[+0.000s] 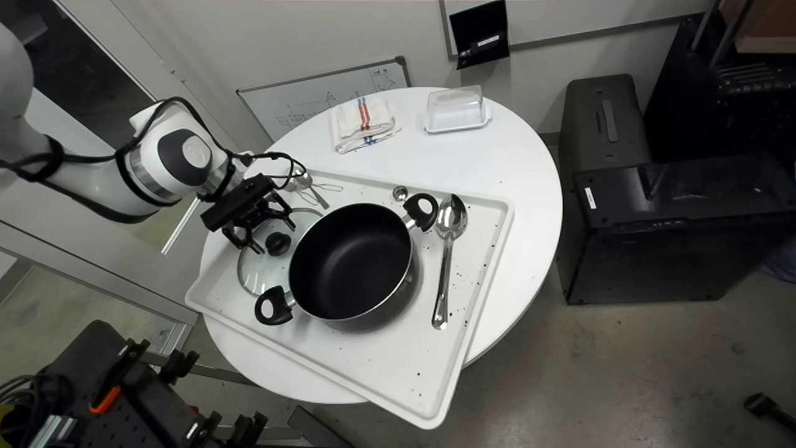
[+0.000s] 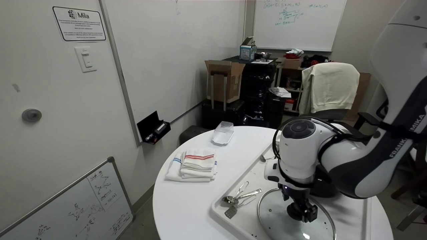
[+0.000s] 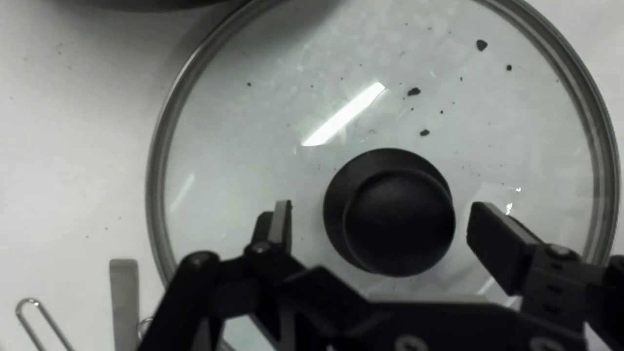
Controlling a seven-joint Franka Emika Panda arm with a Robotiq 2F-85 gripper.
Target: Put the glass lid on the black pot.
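The glass lid [image 1: 256,274] lies on the white tray beside the black pot [image 1: 351,264], partly behind it. The lid's clear disc, metal rim and black knob also show in an exterior view [image 2: 277,213] and in the wrist view [image 3: 234,141]. The pot is open, with two black loop handles. In an exterior view the arm hides most of the pot [image 2: 323,188]; only its dark edge shows in the wrist view [image 3: 131,4]. My gripper [image 1: 275,238] is open over the lid. In the wrist view its fingers [image 3: 382,219] stand on either side of the knob, with gaps on both sides.
The white tray [image 1: 385,379] also holds a long silver spoon [image 1: 446,249], a small round metal item [image 1: 400,193] and thin metal utensils [image 2: 233,200] by the lid. Folded towels [image 1: 364,121] and a clear-lidded butter dish [image 1: 457,111] stand on the round table [image 1: 528,186].
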